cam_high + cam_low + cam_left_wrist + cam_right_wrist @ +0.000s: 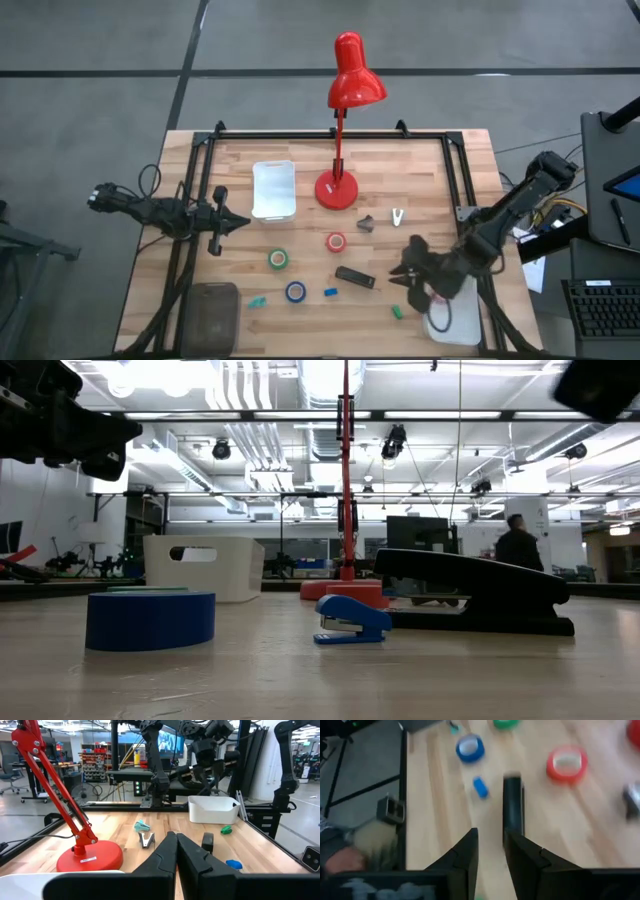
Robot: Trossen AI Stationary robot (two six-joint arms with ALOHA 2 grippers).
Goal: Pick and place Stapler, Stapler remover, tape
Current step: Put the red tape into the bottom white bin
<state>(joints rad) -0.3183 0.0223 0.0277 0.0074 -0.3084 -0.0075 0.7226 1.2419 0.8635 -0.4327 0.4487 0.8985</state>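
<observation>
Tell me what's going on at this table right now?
The right gripper hangs empty, jaws a little apart, just off the black stapler, apparently lined up with it. The left gripper waits shut at the table's left side, holding nothing. The green tape, red tape and blue tape lie on the wood near the red lamp and the white bin. A pink-red tape roll is already in the white bin on the right.
</observation>
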